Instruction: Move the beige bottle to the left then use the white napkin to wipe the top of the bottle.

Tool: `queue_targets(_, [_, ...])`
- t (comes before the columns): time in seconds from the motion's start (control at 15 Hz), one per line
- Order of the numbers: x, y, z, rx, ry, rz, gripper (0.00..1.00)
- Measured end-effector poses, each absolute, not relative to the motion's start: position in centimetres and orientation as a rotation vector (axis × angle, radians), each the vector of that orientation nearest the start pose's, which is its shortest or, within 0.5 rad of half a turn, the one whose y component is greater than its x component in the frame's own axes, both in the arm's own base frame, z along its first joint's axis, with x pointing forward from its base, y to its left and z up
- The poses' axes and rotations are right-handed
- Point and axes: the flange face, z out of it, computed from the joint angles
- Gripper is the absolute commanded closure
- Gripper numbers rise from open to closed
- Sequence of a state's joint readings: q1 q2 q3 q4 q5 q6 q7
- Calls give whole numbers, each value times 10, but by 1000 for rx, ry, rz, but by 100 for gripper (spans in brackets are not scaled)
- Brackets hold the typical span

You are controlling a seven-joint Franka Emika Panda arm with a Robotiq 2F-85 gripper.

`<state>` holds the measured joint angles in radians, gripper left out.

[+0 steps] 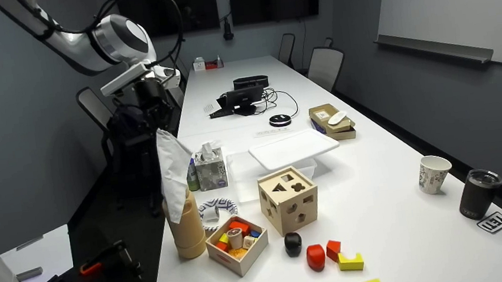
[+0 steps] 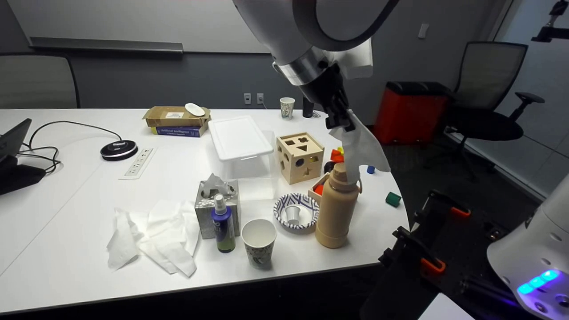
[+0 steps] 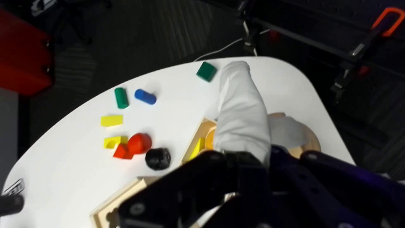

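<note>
Gripper (image 2: 341, 124) clenched, one end of the white napkin (image 2: 364, 146) pinched in its tips. Napkin hangs limp, in folds. Its lower part overlaps the top of the beige bottle (image 2: 336, 213) in both exterior views; wrist view shows a flap across the bottle too. Can't tell how much of that is real contact. Bottle is upright on the white table (image 1: 380, 221), close to the edge, part of its top showing beside the napkin.

Around it: open wooden box (image 1: 254, 257) with colored blocks (image 1: 239, 228) inside, just beside the bottle. Patterned bowl (image 2: 281, 212) near the bottle too, small cup (image 2: 292, 214) in it. Shape-sorter cube (image 1: 289, 198) near the wooden box. Clear plastic bin (image 2: 253, 178) near the cube, white lid (image 2: 240, 138) on it at a tilt.

Farther along that edge, in an exterior view: paper cup (image 2: 259, 244), spray bottle (image 2: 223, 229) right by the tissue box (image 2: 204, 218), then crumpled white sheets (image 2: 166, 235).

Loose on the rounded end, per wrist view: red piece (image 3: 139, 143), black piece (image 3: 158, 159), yellow arch (image 3: 116, 139), blue cylinder (image 3: 146, 96), green block (image 3: 206, 71). Black tumbler (image 1: 480, 194) stands well apart from the bottle.
</note>
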<state>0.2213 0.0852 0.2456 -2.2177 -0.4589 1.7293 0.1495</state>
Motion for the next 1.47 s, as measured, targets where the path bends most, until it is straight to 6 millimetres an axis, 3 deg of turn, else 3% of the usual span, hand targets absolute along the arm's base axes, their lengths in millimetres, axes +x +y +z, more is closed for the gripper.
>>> queue_targets(0.4, [463, 222, 342, 2580, 760, -96, 100])
queue_targets(0.67, [491, 250, 363, 2592, 895, 251, 100])
queue_targets(0.8, [510, 268, 364, 2559, 976, 426, 100])
queue_targets(0.93, [531, 288, 353, 2504, 1079, 579, 100])
queue_targets(1.27, [580, 348, 299, 2311, 1361, 860, 100])
queue_targets(1.47, [600, 387, 273, 2173, 1509, 993, 100])
